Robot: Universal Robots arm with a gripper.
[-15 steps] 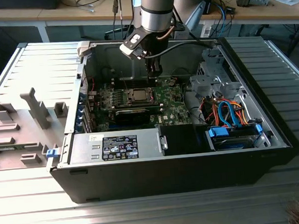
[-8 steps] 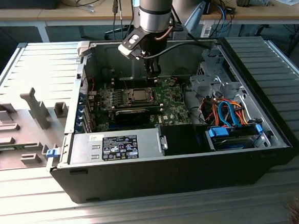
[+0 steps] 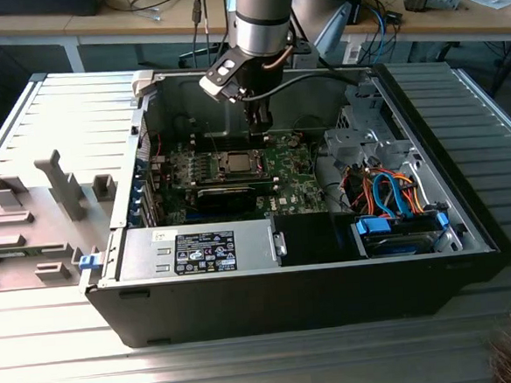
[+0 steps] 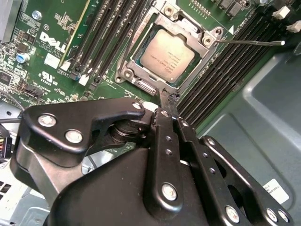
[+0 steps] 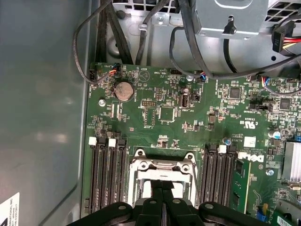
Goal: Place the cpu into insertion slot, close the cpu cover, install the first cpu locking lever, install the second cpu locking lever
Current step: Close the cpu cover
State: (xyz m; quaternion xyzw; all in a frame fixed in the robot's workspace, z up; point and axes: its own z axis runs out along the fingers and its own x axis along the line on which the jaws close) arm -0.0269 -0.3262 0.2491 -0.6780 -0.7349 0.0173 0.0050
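The cpu [image 4: 167, 55] lies silver side up in the insertion slot [image 3: 236, 164] on the green motherboard. The silvery cpu cover [image 4: 188, 23] lies flat around it, the chip showing through its window. One thin locking lever [image 4: 249, 42] sticks out from a socket corner over the memory slots. A second lever [image 4: 126, 44] runs along the opposite side of the socket. My gripper [image 4: 168, 98] is shut, with nothing visible between its fingers. Its tips sit at the socket's near edge [image 5: 162, 184]. In the exterior view the gripper [image 3: 260, 131] hangs just behind the socket.
The open computer case [image 3: 468, 220] walls in the board. Black memory slots [image 5: 106, 169] flank the socket on both sides. Black cables [image 5: 188, 42] hang over the board's far end. A power supply [image 3: 202, 248] and drive bay with coloured wires [image 3: 396, 199] fill the case's near side.
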